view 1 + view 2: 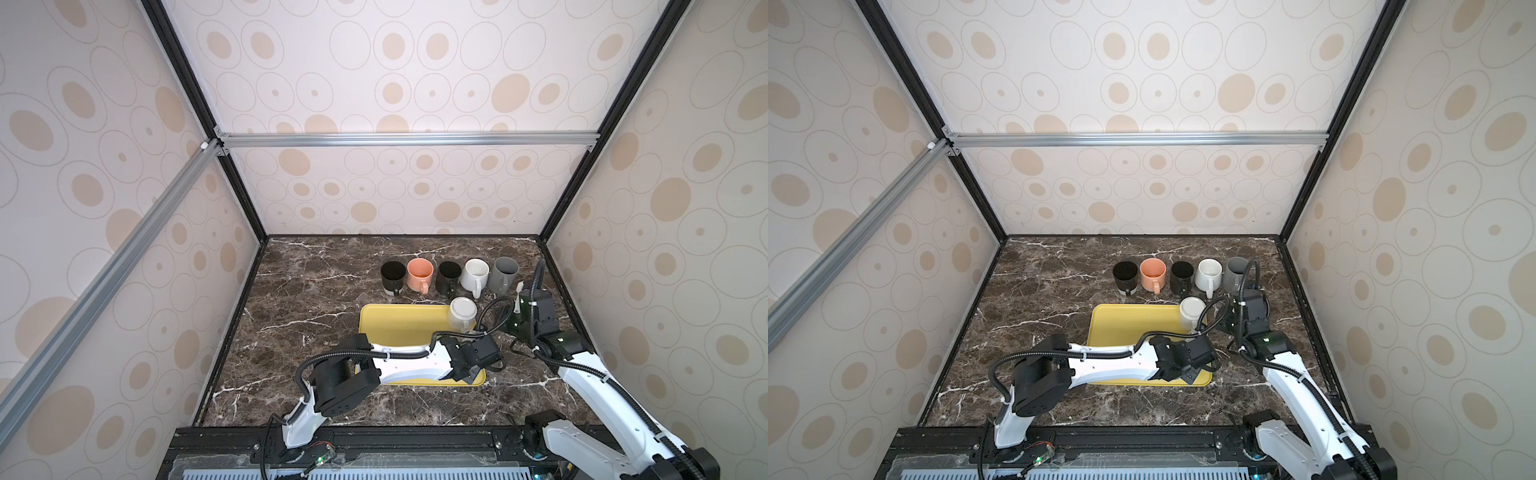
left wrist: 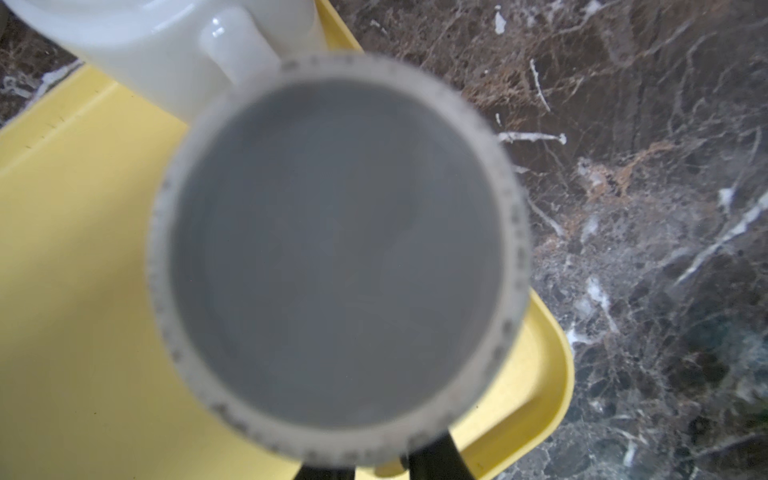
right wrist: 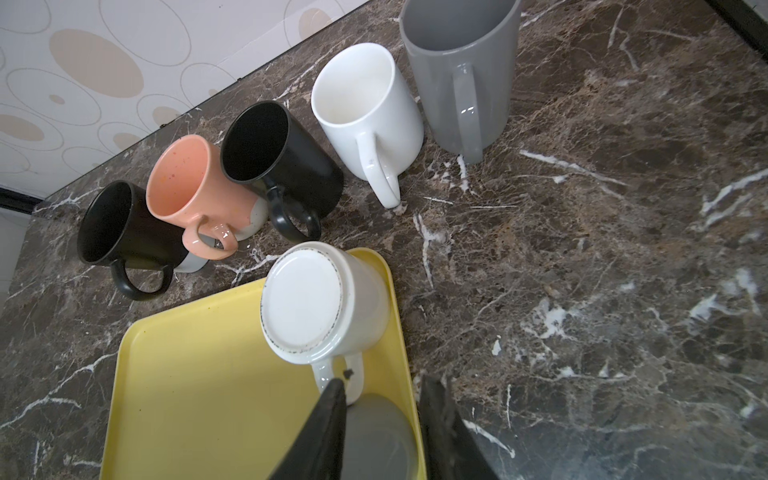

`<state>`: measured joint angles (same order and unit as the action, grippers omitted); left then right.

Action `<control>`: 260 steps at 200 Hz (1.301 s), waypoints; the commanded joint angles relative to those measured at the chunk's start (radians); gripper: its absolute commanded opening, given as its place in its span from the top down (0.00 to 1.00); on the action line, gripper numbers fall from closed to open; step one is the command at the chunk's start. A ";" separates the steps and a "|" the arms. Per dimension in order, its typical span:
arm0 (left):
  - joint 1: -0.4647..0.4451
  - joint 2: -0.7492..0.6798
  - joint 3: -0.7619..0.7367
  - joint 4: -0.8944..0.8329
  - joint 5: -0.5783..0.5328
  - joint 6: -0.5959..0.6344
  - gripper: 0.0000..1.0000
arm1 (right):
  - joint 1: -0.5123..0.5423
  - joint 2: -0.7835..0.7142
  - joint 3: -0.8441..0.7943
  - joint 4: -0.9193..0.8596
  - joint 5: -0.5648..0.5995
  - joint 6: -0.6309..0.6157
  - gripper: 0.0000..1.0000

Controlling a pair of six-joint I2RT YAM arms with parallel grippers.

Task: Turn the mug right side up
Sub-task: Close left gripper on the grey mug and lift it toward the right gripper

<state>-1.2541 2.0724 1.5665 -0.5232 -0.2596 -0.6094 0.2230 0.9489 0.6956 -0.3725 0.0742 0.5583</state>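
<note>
A grey mug (image 2: 336, 249) stands upside down on the yellow tray (image 1: 399, 324), near the tray's near right corner. Its flat base with a pale ring fills the left wrist view. My left gripper (image 2: 380, 465) is shut on the handle at the mug's side. In both top views the left arm (image 1: 415, 361) reaches across the tray and hides this mug. The same mug (image 3: 382, 436) shows between the fingers of my right gripper (image 3: 386, 380), which hangs above it, open and empty. A white mug (image 1: 462, 313) also stands upside down, at the tray's far right corner.
Several upright mugs line the back of the marble table: black (image 1: 392, 274), peach (image 1: 419, 274), black (image 1: 449, 276), white (image 1: 476, 274) and grey (image 1: 503, 274). The right arm's wrist (image 1: 536, 307) hovers just right of the tray. Enclosure walls close in three sides.
</note>
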 commanded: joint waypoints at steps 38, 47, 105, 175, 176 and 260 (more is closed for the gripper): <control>0.025 -0.006 -0.009 0.022 -0.021 0.000 1.00 | -0.005 -0.011 -0.008 0.003 -0.011 0.003 0.67; 0.026 -0.012 -0.017 0.026 -0.022 0.002 1.00 | -0.005 -0.011 -0.008 0.003 -0.012 0.003 0.67; 0.032 -0.142 -0.104 0.057 -0.075 0.026 1.00 | -0.005 -0.006 0.003 -0.008 -0.021 -0.003 0.68; 0.050 -0.346 -0.197 0.016 -0.124 0.031 1.00 | -0.005 0.033 0.074 -0.032 -0.097 -0.031 0.68; 0.049 -0.350 -0.197 0.018 -0.124 0.032 1.00 | -0.005 0.033 0.075 -0.032 -0.100 -0.031 0.68; 0.196 -0.844 -0.547 0.573 0.042 0.020 1.00 | -0.005 -0.034 -0.003 0.220 -0.456 0.012 0.68</control>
<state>-1.1332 1.3811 1.1385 -0.2893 -0.2813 -0.5682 0.2230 0.9604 0.7399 -0.3077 -0.2272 0.5304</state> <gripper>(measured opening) 0.155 0.317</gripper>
